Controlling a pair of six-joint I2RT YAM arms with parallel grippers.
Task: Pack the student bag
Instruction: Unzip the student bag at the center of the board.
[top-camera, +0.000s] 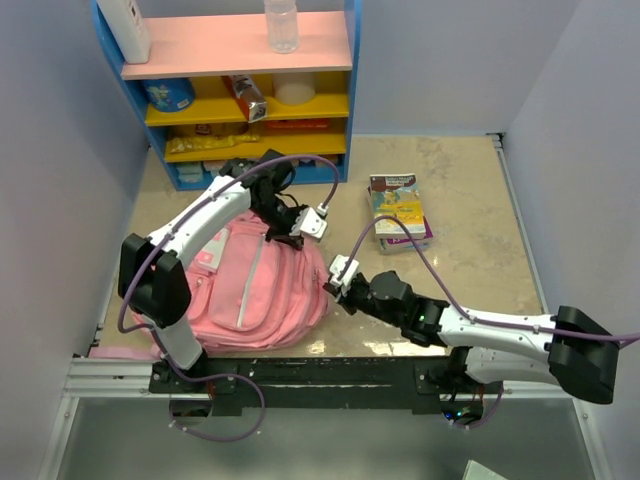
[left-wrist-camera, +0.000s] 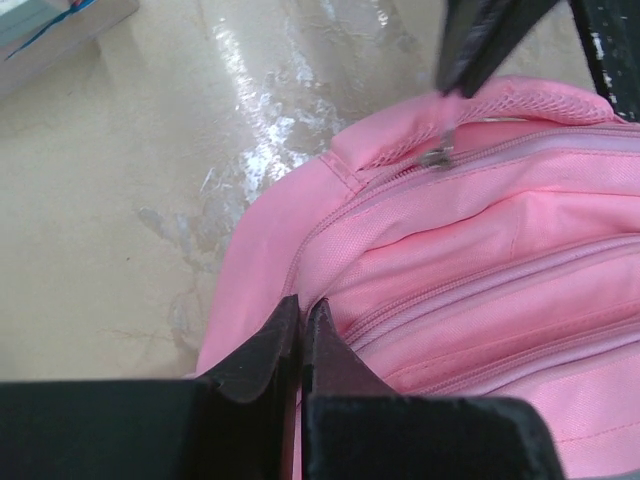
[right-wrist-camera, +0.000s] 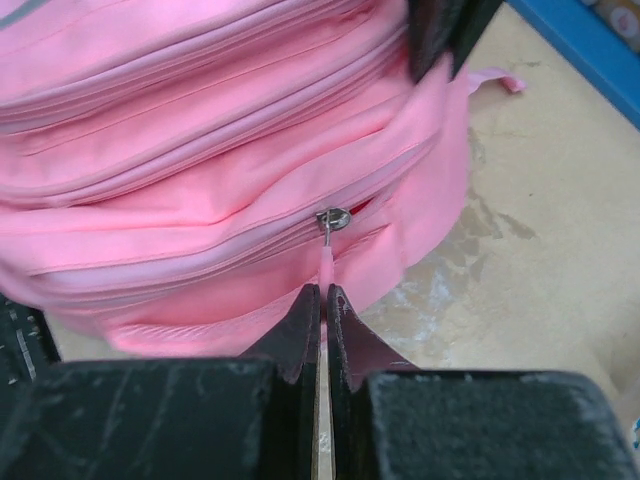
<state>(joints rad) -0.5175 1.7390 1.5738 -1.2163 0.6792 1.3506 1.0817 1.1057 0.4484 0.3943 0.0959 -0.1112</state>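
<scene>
The pink student bag (top-camera: 250, 290) lies flat on the table at the near left. My left gripper (top-camera: 289, 238) is at its top edge, and in the left wrist view its jaws (left-wrist-camera: 301, 312) are shut on a fold of the bag's fabric (left-wrist-camera: 480, 260). My right gripper (top-camera: 334, 286) is at the bag's right side. In the right wrist view it (right-wrist-camera: 325, 295) is shut on the pink zipper pull (right-wrist-camera: 326, 262) hanging from a metal slider (right-wrist-camera: 332, 218). The same slider shows in the left wrist view (left-wrist-camera: 437, 156). The bag's inside is hidden.
A stack of books (top-camera: 400, 212) lies on the table to the right of the bag. A blue, yellow and pink shelf (top-camera: 240, 95) with a bottle (top-camera: 281, 24) and boxes stands at the back. Its blue base shows in the right wrist view (right-wrist-camera: 585, 45).
</scene>
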